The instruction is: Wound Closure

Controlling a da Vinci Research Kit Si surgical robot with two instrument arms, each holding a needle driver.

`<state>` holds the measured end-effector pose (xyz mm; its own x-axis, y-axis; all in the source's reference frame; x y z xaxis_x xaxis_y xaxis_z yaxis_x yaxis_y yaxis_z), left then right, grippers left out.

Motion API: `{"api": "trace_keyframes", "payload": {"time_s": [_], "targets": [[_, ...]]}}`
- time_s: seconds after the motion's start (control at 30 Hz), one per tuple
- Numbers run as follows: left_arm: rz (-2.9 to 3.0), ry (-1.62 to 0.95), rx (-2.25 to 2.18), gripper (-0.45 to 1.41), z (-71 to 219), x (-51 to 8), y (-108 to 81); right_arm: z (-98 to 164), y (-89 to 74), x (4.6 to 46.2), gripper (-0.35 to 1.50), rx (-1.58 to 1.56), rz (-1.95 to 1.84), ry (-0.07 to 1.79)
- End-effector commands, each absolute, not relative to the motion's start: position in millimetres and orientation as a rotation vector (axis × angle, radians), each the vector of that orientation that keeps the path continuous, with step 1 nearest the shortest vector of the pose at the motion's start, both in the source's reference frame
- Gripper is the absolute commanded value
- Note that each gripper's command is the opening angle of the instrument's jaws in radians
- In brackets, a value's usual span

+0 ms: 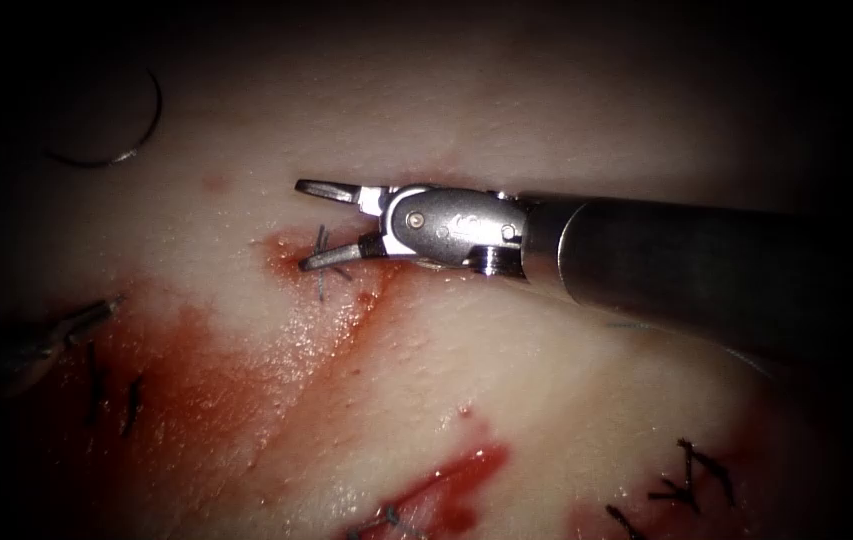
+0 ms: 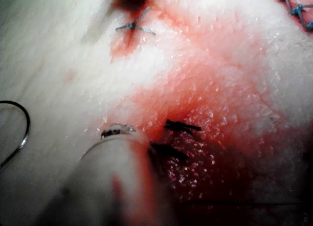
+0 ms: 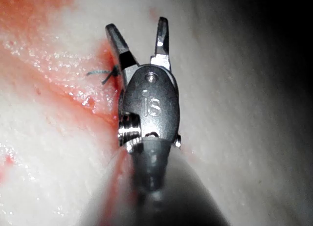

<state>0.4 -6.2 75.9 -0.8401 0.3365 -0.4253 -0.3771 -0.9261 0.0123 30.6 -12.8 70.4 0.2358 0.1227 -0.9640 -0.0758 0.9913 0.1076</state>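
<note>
Right gripper [image 1: 303, 224] gapes wide, empty, over the knot [image 1: 321, 262]; needle [image 1: 124, 128] lies well apart, upper left.

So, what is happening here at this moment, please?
The right arm's silver needle driver hangs with its fingers open and empty over a short knotted stitch in the pale pork tissue. The thin curved needle lies loose on the tissue, far left, not in it. The left arm's tool sits low on the left, over red fluid.

R gripper [image 3: 138, 36] jaws apart, empty, over tissue [image 3: 234, 89]; knotted thread [image 3: 105, 75] beside
</note>
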Motion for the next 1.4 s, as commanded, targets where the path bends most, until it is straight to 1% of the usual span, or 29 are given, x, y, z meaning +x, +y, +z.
{"api": "trace_keyframes", "payload": {"time_s": [0.03,0.1,0.13,0.17,0.2,0.3,0.43,0.47,0.57,0.63,0.67,0.7,0.77,0.8,0.9,0.93,0.97,1.0,1.13,1.17,1.2,1.27,1.3,1.4], "targets": [[2.690,0.089,-0.599,0.15,77.1,0.7,-5.7,70.8,-12.4,31.7,1.48,0.037,0.134,1.329],[2.687,0.041,-0.594,0.42,77.8,1.4,-5.7,70.9,-12.5,31.8,1.48,0.036,0.134,1.328],[2.687,0.041,-0.594,0.42,77.8,1.4,-5.7,70.9,-12.5,31.8,1.48,0.036,0.134,1.328],[2.695,0.028,-0.580,0.64,78.2,1.9,-5.7,70.9,-12.5,31.9,1.48,0.035,0.134,1.328],[2.692,0.016,-0.576,0.77,78.4,2.2,-5.6,70.9,-12.6,32.0,1.48,0.035,0.134,1.328],[2.692,0.011,-0.576,0.89,78.4,2.6,-5.5,70.9,-12.6,32.0,1.48,0.031,0.129,1.328],[2.702,0.004,-0.565,0.89,78.1,3.2,-5.8,70.9,-12.6,31.9,1.48,0.031,0.128,1.328],[2.709,-0.015,-0.551,0.99,77.9,3.4,-6.0,70.9,-12.6,31.8,1.48,0.031,0.128,1.328],[2.706,-0.023,-0.544,0.99,77.4,3.3,-5.5,70.9,-12.6,31.8,1.48,0.032,0.129,1.328],[2.653,-0.010,-0.585,0.96,76.6,2.6,-4.2,70.9,-12.5,31.8,1.46,0.032,0.129,1.328],[2.643,0.065,-0.683,0.93,75.7,1.7,-2.5,70.9,-12.5,31.8,1.46,0.031,0.129,1.328],[2.643,0.065,-0.683,0.93,75.7,1.7,-2.5,70.9,-12.5,31.8,1.46,0.031,0.129,1.328],[2.624,0.132,-0.781,0.77,74.9,0.8,-1.2,70.9,-12.4,31.8,1.46,0.035,0.134,1.328],[2.573,0.188,-0.886,0.42,74.0,-0.2,0.2,71.0,-12.4,31.8,1.46,0.044,0.144,1.328],[2.559,0.228,-0.927,0.39,73.2,-0.9,0.9,71.0,-12.4,31.7,1.46,0.052,0.153,1.328],[2.557,0.235,-0.927,0.40,72.8,-1.4,1.4,71.0,-12.4,31.7,1.46,0.056,0.158,1.328],[2.560,0.230,-0.925,0.47,72.5,-1.7,1.8,71.0,-12.4,31.7,1.46,0.056,0.158,1.328],[2.562,0.244,-0.881,0.62,72.0,-2.3,2.7,71.0,-12.4,31.7,1.46,0.057,0.158,1.328],[2.579,0.316,-0.771,0.57,71.9,-3.0,4.3,71.0,-12.4,31.7,1.46,0.061,0.163,1.328],[2.583,0.333,-0.742,0.52,72.0,-3.0,4.8,71.0,-12.4,31.7,1.46,0.065,0.168,1.328],[2.579,0.380,-0.662,0.40,72.4,-2.9,5.7,71.0,-12.4,31.7,1.46,0.069,0.173,1.328],[2.574,0.407,-0.625,0.40,72.7,-2.8,6.0,70.9,-12.4,31.6,1.46,0.068,0.174,1.330],[2.592,0.423,-0.567,0.44,73.4,-2.6,6.6,70.9,-12.4,31.6,1.46,0.068,0.174,1.330],[2.642,0.453,-0.428,0.42,74.8,-2.1,8.3,70.9,-12.3,31.6,1.46,0.068,0.174,1.330]]}}
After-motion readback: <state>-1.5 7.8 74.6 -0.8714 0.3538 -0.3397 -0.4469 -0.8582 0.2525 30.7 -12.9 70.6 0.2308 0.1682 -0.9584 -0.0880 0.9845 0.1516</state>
